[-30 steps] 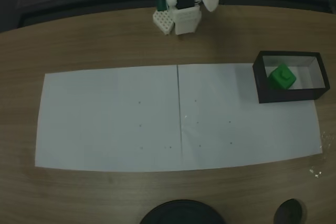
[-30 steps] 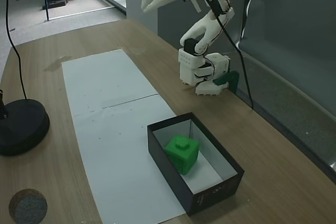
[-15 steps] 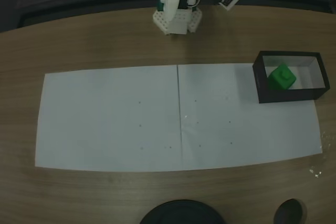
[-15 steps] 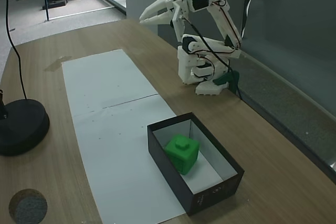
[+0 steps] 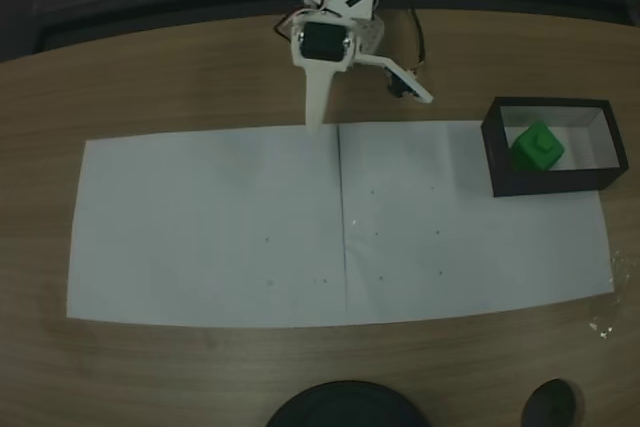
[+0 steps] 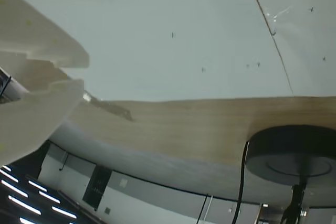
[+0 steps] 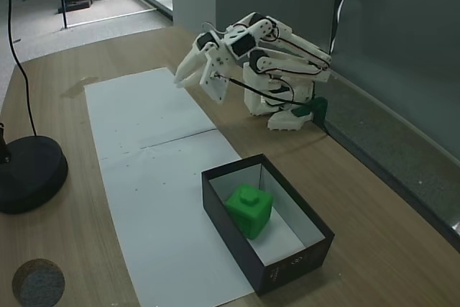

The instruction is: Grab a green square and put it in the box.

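The green square [image 7: 249, 209] sits inside the box [image 7: 308, 247], stud up, well apart from the gripper [image 7: 198, 79]. The gripper hangs empty with its jaws parted, low over the far edge of the white paper [image 5: 210, 227] on the bench [image 5: 150, 77].

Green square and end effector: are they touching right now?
Apart. In both fixed views the green square sits inside the box, while the end effector is folded down near the arm's base, a wide stretch of paper between them.
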